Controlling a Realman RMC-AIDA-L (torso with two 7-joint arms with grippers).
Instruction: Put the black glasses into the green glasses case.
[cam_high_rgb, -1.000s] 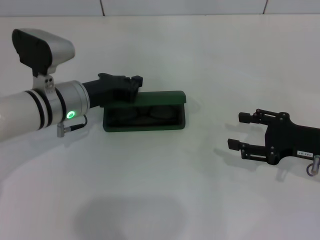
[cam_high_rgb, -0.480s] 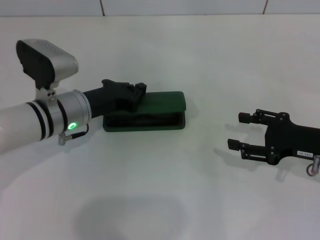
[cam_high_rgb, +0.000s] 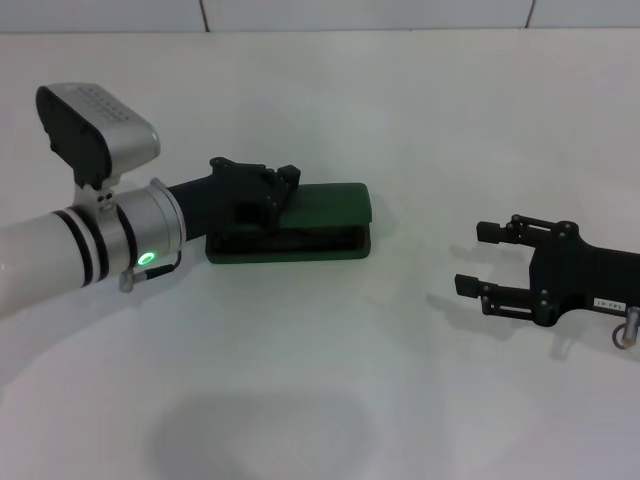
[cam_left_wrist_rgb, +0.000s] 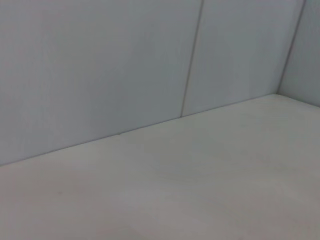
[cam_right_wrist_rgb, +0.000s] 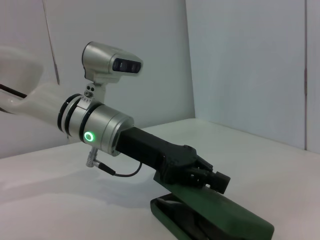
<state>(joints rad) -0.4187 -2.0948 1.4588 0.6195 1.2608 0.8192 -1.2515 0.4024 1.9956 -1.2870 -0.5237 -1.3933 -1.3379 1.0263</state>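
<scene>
I see my left gripper (cam_high_rgb: 285, 185) pressing on the lid of the green glasses case (cam_high_rgb: 320, 215), which is nearly closed on the white table (cam_high_rgb: 330, 380). Its fingers are shut. The black glasses are hidden. My right gripper (cam_high_rgb: 480, 260) rests well apart, fingers wide, holding nothing.

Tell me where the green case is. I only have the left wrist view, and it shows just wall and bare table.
Observer: The case lies on the table ahead of the robot, left of centre in the head view. Its lid is almost down, with a thin dark gap along the front.
Operator: Where is the left gripper, then?
Observer: The left gripper rests on the left end of the lid; the right wrist view shows it there too.
Operator: And the right arm?
Observer: The right gripper is open, off to the right of the case and well apart from it.
</scene>
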